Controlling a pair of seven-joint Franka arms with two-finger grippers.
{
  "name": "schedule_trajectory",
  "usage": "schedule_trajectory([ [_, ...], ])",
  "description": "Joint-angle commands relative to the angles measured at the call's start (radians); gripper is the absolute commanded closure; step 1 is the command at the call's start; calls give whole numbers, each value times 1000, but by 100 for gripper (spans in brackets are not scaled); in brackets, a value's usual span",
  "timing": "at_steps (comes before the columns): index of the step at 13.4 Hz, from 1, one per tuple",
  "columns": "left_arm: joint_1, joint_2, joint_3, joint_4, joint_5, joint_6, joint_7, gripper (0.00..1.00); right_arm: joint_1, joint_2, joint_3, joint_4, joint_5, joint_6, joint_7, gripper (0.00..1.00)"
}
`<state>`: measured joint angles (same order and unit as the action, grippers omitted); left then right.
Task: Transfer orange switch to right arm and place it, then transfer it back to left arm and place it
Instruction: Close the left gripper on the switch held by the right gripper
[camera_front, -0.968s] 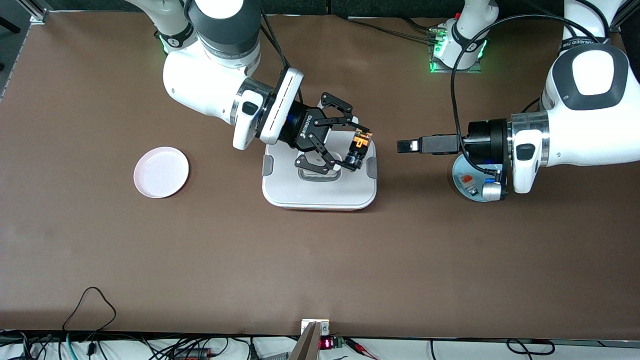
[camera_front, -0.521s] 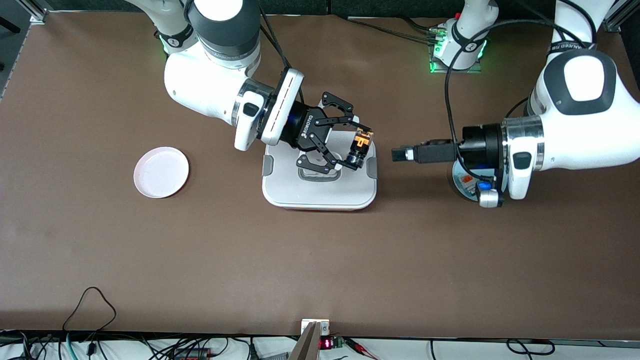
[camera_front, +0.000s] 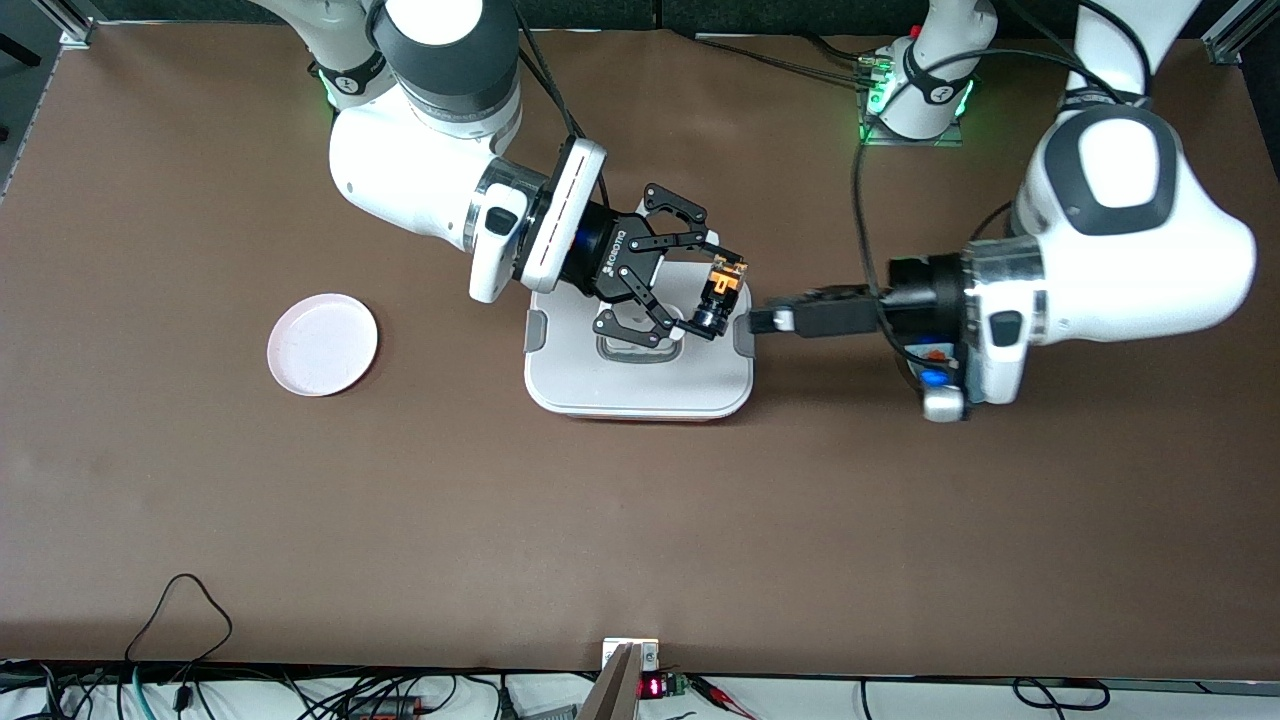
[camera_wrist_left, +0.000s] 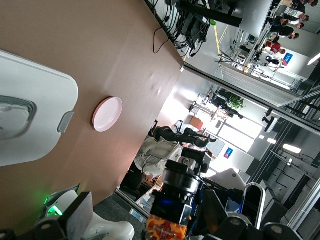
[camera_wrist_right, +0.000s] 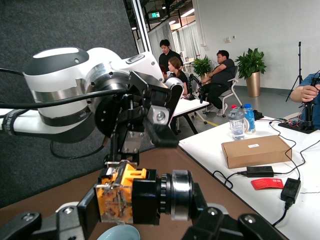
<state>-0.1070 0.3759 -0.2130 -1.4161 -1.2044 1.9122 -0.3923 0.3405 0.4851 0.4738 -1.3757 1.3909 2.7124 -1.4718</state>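
Note:
My right gripper (camera_front: 714, 297) is shut on the orange switch (camera_front: 722, 287) and holds it in the air over the white box (camera_front: 640, 385), above the box's edge toward the left arm's end. In the right wrist view the switch (camera_wrist_right: 142, 196) is pinched end to end between the pads (camera_wrist_right: 86, 212). My left gripper (camera_front: 762, 321) is open and level, its tips beside the switch, just off the box's latch. In the left wrist view the switch (camera_wrist_left: 172, 197) fills the space ahead of the left gripper (camera_wrist_left: 150, 212). My left gripper (camera_wrist_right: 150, 122) also shows in the right wrist view.
A pink plate (camera_front: 322, 344) lies on the brown table toward the right arm's end. A pale blue dish (camera_wrist_right: 117, 233) sits under the left wrist, mostly hidden. The box (camera_wrist_left: 30, 115) has a grey latch on each side. Cables run along the table's near edge.
The left arm has swung toward the box, bringing its open gripper up to the switch. The right arm and the switch have stayed in place.

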Motion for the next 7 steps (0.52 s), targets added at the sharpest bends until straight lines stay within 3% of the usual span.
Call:
schedule_trajectory([
  [1, -11, 6, 1, 23, -20, 20, -48, 4, -2, -2, 3, 1, 31, -8, -33, 80],
  [7, -23, 4, -13, 41, -20, 71, -77, 19, 0, -2, 3, 1, 37, -8, -33, 80],
])
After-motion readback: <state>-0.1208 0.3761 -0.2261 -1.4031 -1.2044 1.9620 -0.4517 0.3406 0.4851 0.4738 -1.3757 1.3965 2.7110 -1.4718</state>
